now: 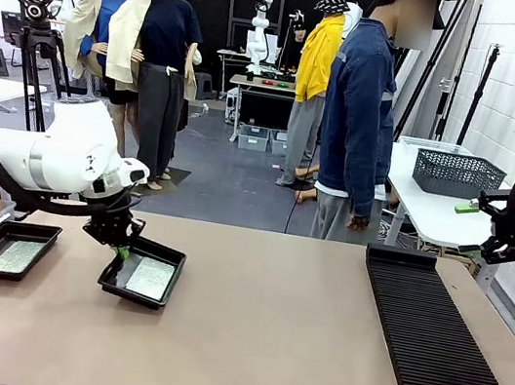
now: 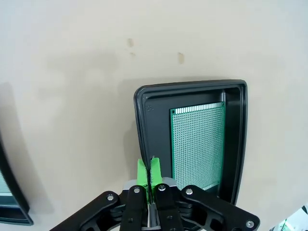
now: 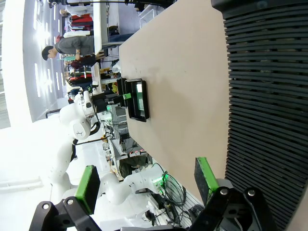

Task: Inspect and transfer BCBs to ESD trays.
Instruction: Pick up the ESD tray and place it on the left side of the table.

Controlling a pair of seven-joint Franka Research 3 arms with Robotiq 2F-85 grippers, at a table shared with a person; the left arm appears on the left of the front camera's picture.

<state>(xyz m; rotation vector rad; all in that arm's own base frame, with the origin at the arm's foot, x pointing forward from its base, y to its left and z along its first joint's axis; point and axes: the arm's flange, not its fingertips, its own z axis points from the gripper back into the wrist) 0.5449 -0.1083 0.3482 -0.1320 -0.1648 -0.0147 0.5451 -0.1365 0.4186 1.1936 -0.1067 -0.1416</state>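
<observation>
left gripper (image 2: 148, 169) clamped on rim of glossy black plastic tray (image 1: 165, 289), thin green circuit board (image 2: 198, 144) inside. step: shifting tray; next needs level slide. right gripper (image 3: 144, 185) open, idle.

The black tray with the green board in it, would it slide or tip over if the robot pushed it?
The black tray looks shallow and glossy on a smooth table, so it would probably slide, not tip. The left gripper is shut on its thin rim; it likely lifts easily. The green board lies loose inside and might shift.
</observation>
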